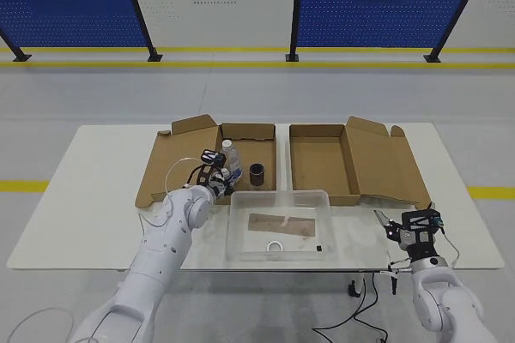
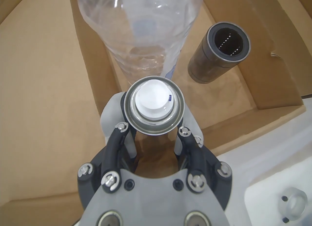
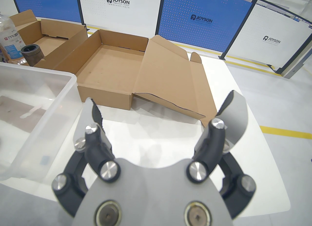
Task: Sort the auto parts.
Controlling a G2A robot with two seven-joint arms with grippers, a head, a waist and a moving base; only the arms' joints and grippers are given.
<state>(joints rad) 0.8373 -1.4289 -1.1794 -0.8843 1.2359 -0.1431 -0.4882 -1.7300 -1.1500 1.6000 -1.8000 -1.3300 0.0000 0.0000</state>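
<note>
A silver-rimmed can with a white cap (image 2: 154,107) sits pinched in the left gripper (image 2: 153,119) in the left cardboard box (image 2: 48,78); a clear bottle (image 2: 139,17) stands just beside it, a dark cylinder (image 2: 219,51) near. The right gripper (image 3: 163,112) hangs spread over the table (image 3: 243,163), beside the clear bin (image 3: 48,95).

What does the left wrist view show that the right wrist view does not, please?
Left wrist view adds: the left gripper shut on a white-capped metal can, and a clear ring. Right wrist view adds: the open right gripper and a second cardboard box, flap laid out. Shared: the clear bottle and dark cylinder, upright in the first cardboard box.
</note>
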